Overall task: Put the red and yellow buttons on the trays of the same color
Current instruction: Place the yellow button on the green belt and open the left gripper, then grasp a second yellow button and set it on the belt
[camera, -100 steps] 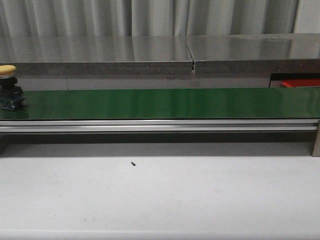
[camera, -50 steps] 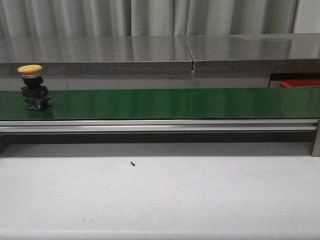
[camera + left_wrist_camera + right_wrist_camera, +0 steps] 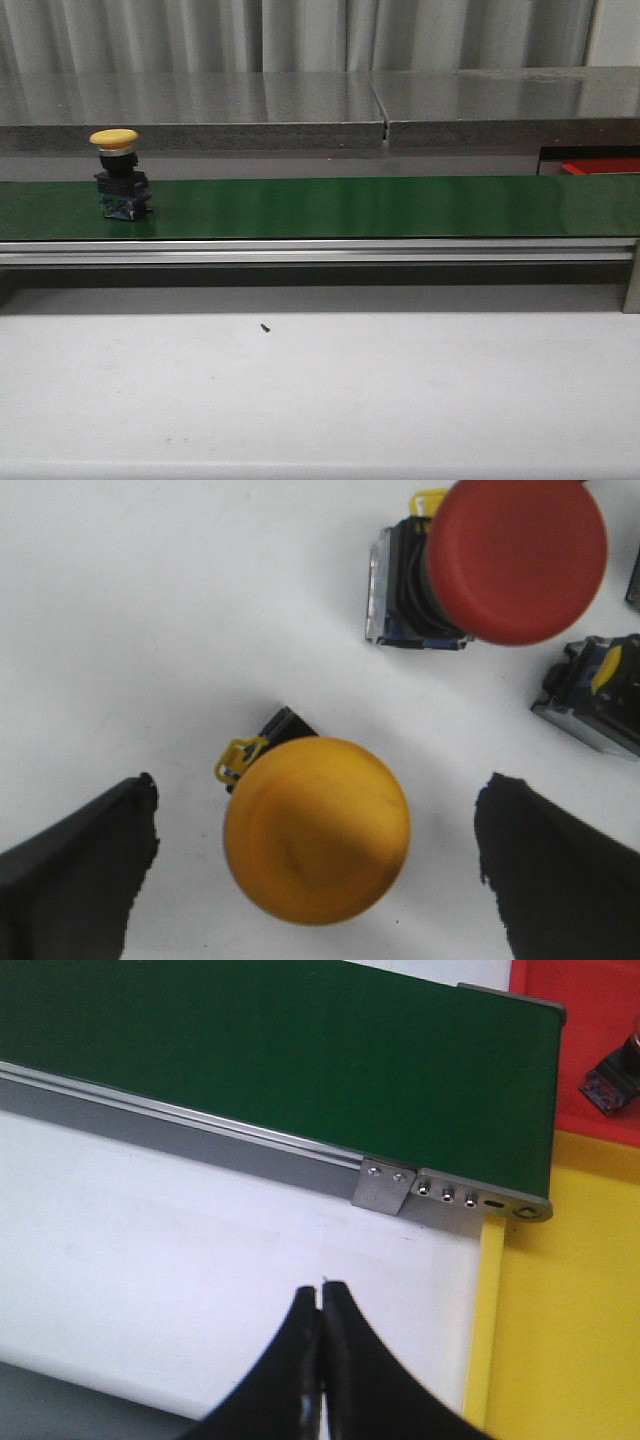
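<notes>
A yellow button (image 3: 118, 174) with a black base stands upright on the green conveyor belt (image 3: 340, 206), toward its left end. In the left wrist view another yellow button (image 3: 316, 828) stands on a white surface between my open left gripper's (image 3: 316, 865) fingers, which do not touch it. A red button (image 3: 515, 558) stands beyond it. My right gripper (image 3: 321, 1295) is shut and empty above the white table near the belt's end. A yellow tray (image 3: 570, 1300) and a red tray (image 3: 585, 1020) lie beside that end. Neither gripper shows in the front view.
A further button base (image 3: 595, 692) lies near the red button. A button base (image 3: 612, 1078) sits on the red tray. The red tray's edge shows at the far right (image 3: 600, 165). A metal rail (image 3: 320, 250) runs along the belt's front. A small dark speck (image 3: 265, 327) lies on the table.
The yellow button on the belt has travelled to the right, from the frame's left edge to about a fifth of the way along.
</notes>
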`<state>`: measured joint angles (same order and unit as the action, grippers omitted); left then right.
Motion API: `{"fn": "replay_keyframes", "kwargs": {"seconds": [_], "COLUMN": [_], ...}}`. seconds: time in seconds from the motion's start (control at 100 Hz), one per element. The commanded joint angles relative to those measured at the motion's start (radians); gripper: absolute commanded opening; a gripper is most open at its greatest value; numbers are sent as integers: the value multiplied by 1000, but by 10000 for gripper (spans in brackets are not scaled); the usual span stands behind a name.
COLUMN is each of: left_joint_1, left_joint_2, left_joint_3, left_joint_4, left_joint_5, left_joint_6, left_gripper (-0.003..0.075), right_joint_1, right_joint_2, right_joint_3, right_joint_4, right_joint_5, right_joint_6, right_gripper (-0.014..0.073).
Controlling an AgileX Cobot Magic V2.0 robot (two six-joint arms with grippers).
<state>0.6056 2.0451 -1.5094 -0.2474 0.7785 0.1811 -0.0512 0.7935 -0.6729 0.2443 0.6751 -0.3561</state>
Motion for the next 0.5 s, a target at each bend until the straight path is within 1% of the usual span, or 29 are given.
{"fn": "replay_keyframes", "kwargs": {"seconds": [0.0, 0.08, 0.1, 0.13, 0.15, 0.16, 0.22, 0.23, 0.25, 0.3, 0.31, 0.41, 0.49], "left_joint_1": [0, 0, 0, 0, 0, 0, 0, 0, 0, 0, 0, -2, -12], "left_joint_2": [-55, -55, -55, -55, -55, -55, -61, -64, -70, -89, -97, -160, -229], "left_joint_3": [-31, -31, -33, -36, -41, -43, -51, -53, -55, -62, -62, -62, -62], "left_joint_4": [-20, -24, -24, -24, -24, -24, -24, -24, -24, -32, -37, -83, -145], "left_joint_5": [-31, -31, -31, -29, -29, -29, -27, -27, -27, -25, -25, -18, 17], "left_joint_6": [4, 4, 4, 4, 4, 6, 9, 9, 9, 9, 11, 37, 66], "left_gripper": [519, 434, 388, 349, 291, 291, 143, 143, 90, 20, -11, -19, -19], "right_joint_1": [-2, -2, -2, -2, -2, -2, -2, -2, -2, -2, -2, -2, -2], "right_joint_2": [-9, -9, -9, -9, -9, -9, -9, -9, -9, -9, -9, -9, -9], "right_joint_3": [-26, -26, -26, -26, -26, -26, -26, -26, -26, -26, -26, -26, -26], "right_joint_4": [7, 7, 7, 7, 7, 7, 7, 7, 7, 7, 7, 7, 7], "right_joint_5": [-55, -55, -55, -55, -55, -55, -55, -55, -55, -55, -55, -55, -55], "right_joint_6": [-3, -3, -3, -3, -3, -3, -3, -3, -3, -3, -3, -3, -3], "right_gripper": [-68, -68, -68, -68, -68, -68, -68, -68, -68, -68, -68, -68, -68]}}
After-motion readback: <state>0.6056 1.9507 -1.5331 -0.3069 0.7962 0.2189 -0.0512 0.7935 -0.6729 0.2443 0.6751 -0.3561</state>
